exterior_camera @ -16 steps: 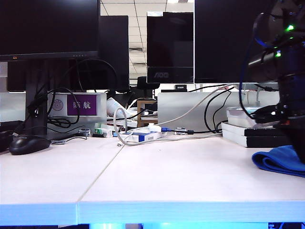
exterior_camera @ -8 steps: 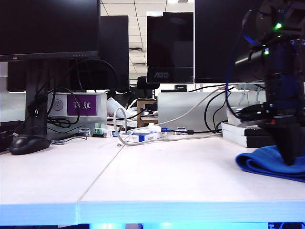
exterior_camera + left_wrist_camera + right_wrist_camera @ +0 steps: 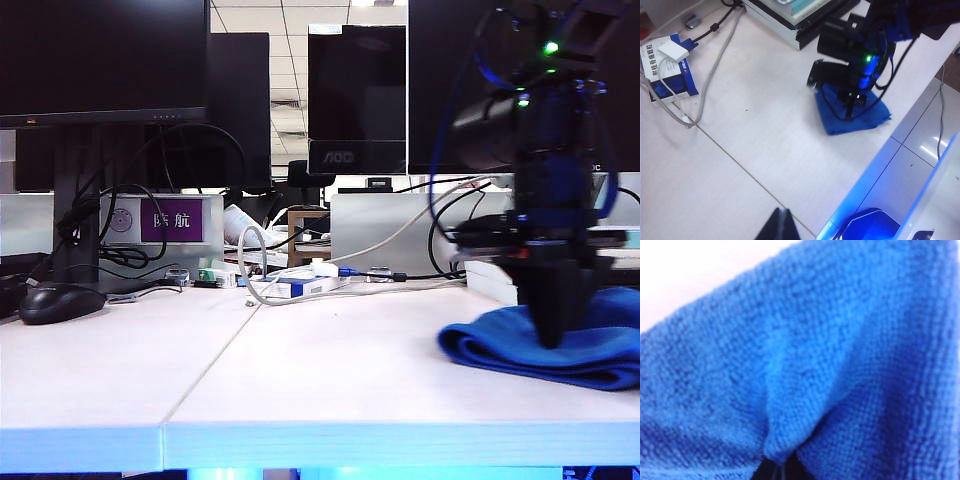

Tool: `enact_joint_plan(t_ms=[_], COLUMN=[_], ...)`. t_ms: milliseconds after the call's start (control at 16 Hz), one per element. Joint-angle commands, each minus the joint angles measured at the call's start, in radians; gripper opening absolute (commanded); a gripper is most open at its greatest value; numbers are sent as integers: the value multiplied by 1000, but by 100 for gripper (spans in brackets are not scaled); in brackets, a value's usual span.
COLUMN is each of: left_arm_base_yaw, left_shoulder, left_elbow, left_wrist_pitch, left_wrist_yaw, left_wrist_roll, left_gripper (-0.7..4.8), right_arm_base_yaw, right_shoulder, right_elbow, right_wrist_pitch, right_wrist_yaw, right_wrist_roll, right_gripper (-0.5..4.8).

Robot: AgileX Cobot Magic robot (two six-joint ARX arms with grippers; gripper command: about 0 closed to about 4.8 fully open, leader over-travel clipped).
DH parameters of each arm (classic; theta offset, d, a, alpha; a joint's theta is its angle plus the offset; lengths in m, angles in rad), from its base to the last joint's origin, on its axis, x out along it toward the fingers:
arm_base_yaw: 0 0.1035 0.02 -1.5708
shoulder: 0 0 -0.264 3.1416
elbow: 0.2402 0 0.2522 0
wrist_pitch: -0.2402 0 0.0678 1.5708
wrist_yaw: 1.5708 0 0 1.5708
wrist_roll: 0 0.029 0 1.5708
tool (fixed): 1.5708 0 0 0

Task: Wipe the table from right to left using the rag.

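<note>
Pressing down into the soft bright blue microfibre rag (image 3: 545, 345) on the right part of the wide off-white desk (image 3: 330, 365), near its front edge, right of the thin panel seam: right gripper (image 3: 550, 335), fingers clenched on a pinched fold of the cloth. Hanging high above the desk nearer the seam: left gripper (image 3: 782, 225), dark fingers pressed together, grasping nothing.

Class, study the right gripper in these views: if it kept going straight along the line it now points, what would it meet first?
The right gripper points straight down, shut on the rag. Going on, it would press through the rag's folds onto the table beneath. How much cloth lies under the tips is unclear.
</note>
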Motion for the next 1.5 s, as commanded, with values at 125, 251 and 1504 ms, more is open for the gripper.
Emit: enact_joint_plan(t_ms=[125, 251, 1504], left_arm_base_yaw=[-1, -1, -1], left_shoulder=[-4, -4, -4], left_elbow=[4, 4, 4], left_wrist_pitch=[5, 5, -3], left_wrist_yaw=[6, 6, 6], left_wrist_roll=[3, 3, 3], left_gripper=[-5, -5, -5], right_arm_base_yaw=[90, 114, 386], right_shoulder=[19, 19, 284], right_elbow=[-14, -14, 397], right_wrist_pitch=[88, 97, 22], right_wrist_yaw=[-73, -74, -96], right_wrist_roll=[36, 63, 107], right_gripper=[-5, -5, -5])
